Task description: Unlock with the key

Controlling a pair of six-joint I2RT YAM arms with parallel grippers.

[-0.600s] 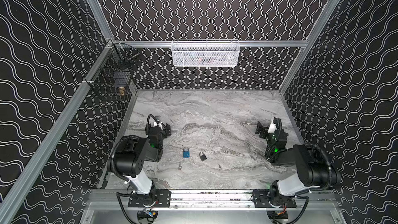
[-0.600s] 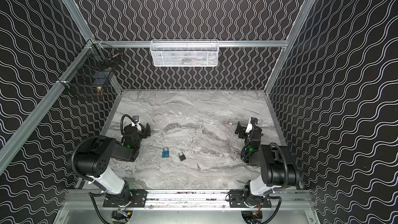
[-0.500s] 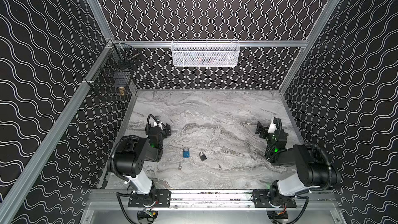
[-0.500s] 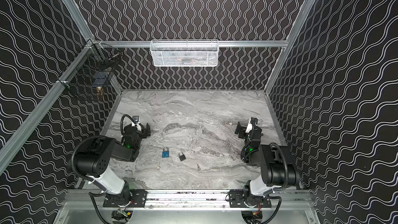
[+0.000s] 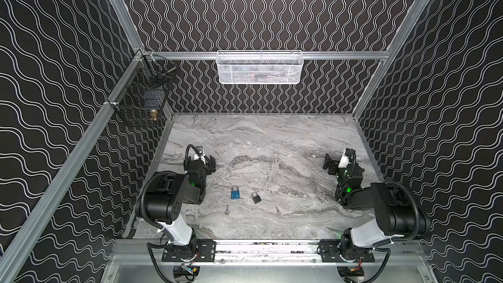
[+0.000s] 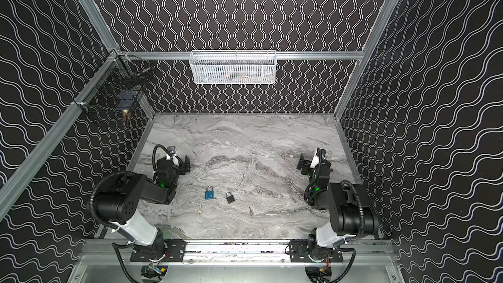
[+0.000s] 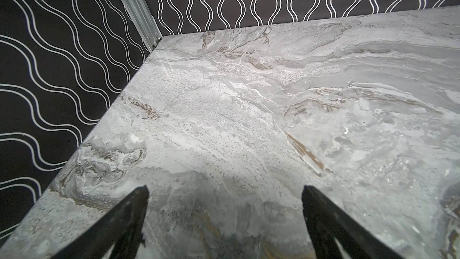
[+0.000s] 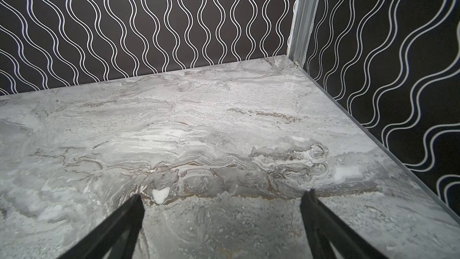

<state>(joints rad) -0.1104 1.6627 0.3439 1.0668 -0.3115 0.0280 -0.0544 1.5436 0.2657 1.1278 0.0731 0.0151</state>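
The left gripper hangs low near the worktop's left edge, jaws spread wide and empty. The right gripper hangs the same way near the right edge. In both top views the blue lock and black lock lie side by side, not touching, closer to the front edge than either gripper and nearer the left one. A pale key lies just in front of the blue lock. A dark key lies front-right of the black lock.
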